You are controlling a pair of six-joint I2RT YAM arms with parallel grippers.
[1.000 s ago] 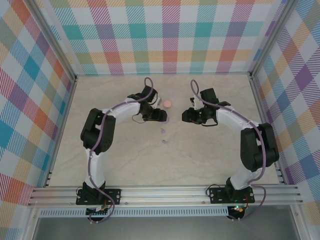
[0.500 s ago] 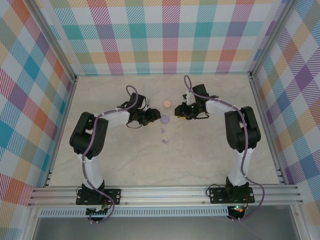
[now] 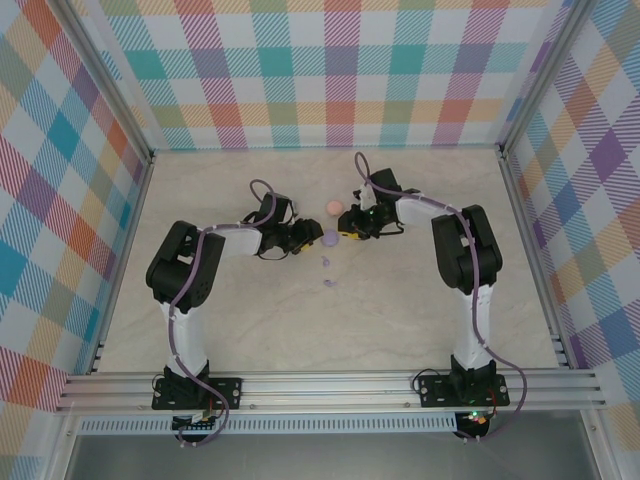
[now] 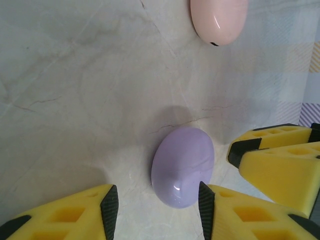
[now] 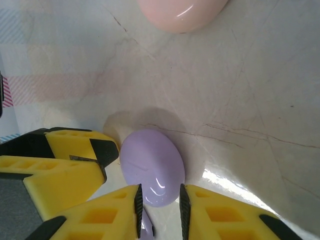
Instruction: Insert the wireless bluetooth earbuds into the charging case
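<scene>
Left pincer [image 4: 156, 200] stands wide, straddling the purple disc [image 4: 182, 165] on the table [image 4: 75, 100]. Right pincer [image 5: 160, 200] is narrow, tips at the disc's other edge. The purple earbuds [image 3: 324, 262] lie loose nearby, untouched.

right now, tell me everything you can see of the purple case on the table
The purple case is a smooth, glossy lilac pebble, oval, plastic by its shine, with no lid line visible. It lies flat on the marble-look table, near the pink case but apart from it. The left gripper straddles one end with jaws apart; the right gripper sits at the opposite end. Whether any pad touches it is unclear.
</scene>
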